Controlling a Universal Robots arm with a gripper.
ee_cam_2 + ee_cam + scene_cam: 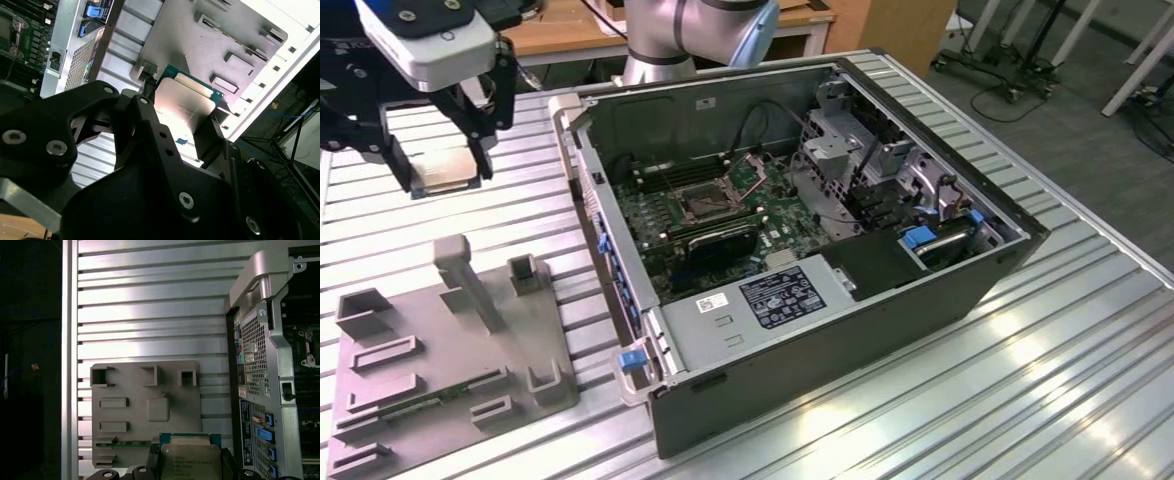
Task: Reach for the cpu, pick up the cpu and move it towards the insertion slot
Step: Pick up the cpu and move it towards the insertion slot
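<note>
- Holding the cpu (447,172) clamped, the tool (444,165) hangs at upper left of the exterior view.
- Keep it level travelling toward the slot (708,205), mid-frame inside the case (854,330).

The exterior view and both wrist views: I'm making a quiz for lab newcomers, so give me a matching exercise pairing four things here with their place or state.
Things:
1. silvery square cpu
2. dark square insertion slot
3. grey plastic tray
4. long thin green circuit strip

Places or states:
A. lying in the tray
B. held in the black gripper, above the table
C. on the green board inside the open computer case
D. flat on the ribbed metal table, beside the case

Pairs: 1-B, 2-C, 3-D, 4-A
</note>
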